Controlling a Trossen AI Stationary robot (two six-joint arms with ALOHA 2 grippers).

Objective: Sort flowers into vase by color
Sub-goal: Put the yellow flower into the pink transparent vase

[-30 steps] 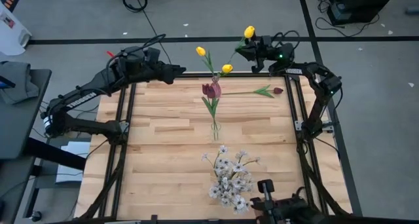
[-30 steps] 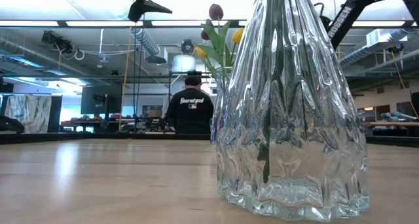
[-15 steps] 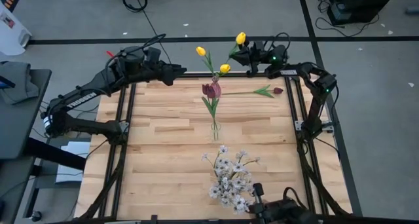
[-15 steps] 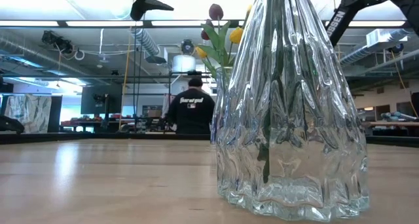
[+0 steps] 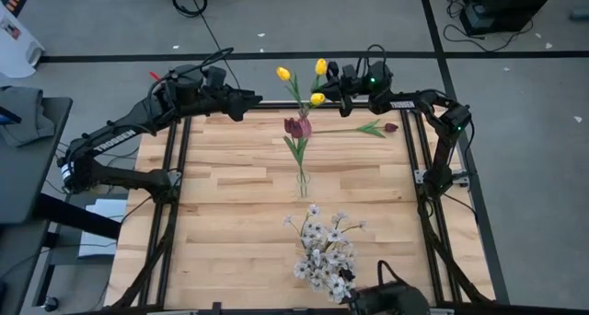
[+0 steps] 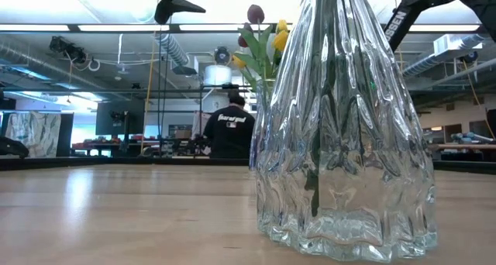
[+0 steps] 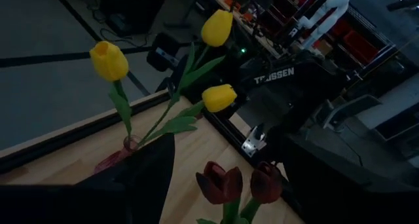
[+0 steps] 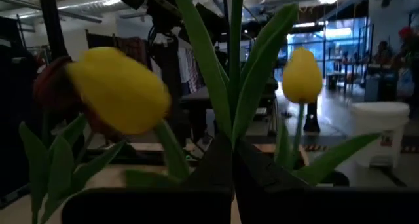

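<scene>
So the right claw [image 5: 336, 78] was clamped shut on the green stem of a yellow artificial tulip [image 5: 320, 66], carrying it in from about 1 o'clock of the pale wooden tabletop [image 5: 221, 195] toward the small vase at the far edge. Two other yellow tulips [image 5: 282, 73] were already standing there, just beside the incoming one, so the yellow group looked nearly done. The pair of dark red tulips [image 5: 296, 126] stood in the slim clear vase [image 5: 301, 180] near the centre, the spray of small white blossoms [image 5: 324, 250] sat in the ribbed glass vase [image 6: 345, 125] at 6 o'clock, and one more dark red tulip [image 5: 390, 127] lay flat on the tabletop at 2 o'clock, still unsorted.

Stuff that I figured could go sideways from there:

- The wrist view showed the held stem pinched right at the fingertips with long leaves fanning out. Those leaves could snag the standing yellow tulips and drag them over, or tip that little vase.
- The stem was long and floppy, so its low end might miss the vase mouth and land outside it. I couldn't see the mouth clearly from overhead.
- The left claw [image 5: 250, 100], spread wide with nothing in it, hung at roughly 11 o'clock, near the same vase. If both arms crowded in there, a bump seemed possible.
- A thin grip might let the stem twist when released.
</scene>
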